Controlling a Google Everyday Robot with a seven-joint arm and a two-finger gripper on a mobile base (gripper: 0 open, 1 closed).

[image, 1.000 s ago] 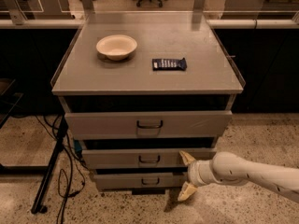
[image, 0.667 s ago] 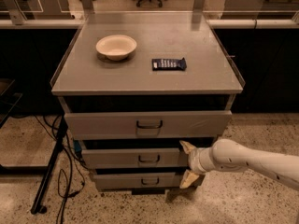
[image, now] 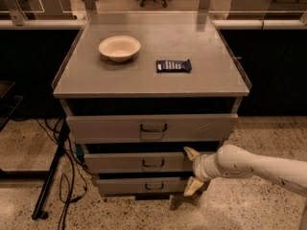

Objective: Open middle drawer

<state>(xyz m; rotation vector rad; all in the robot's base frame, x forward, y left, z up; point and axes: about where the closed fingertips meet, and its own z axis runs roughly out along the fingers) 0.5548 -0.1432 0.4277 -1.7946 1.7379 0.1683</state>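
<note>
The grey cabinet has three drawers. The middle drawer [image: 134,163] has a shallow flat front with a small dark loop handle [image: 153,164] and stands a little way out from the cabinet. My gripper [image: 192,170] is at the right end of that drawer front, on a white arm coming in from the right. Its two cream fingers are spread apart, the upper fingertip [image: 190,152] at the drawer's top edge and the lower one near the lowest drawer [image: 144,186]. Nothing is held. The taller top drawer [image: 152,127] is above.
On the cabinet top [image: 153,80] sit a cream bowl [image: 119,48] and a dark snack bar [image: 173,65]. A black stand leg and cables [image: 57,166] lie on the speckled floor at the left. Dark counters run behind the cabinet.
The arm and gripper have moved slightly up, staying at the right end of the middle drawer front.
</note>
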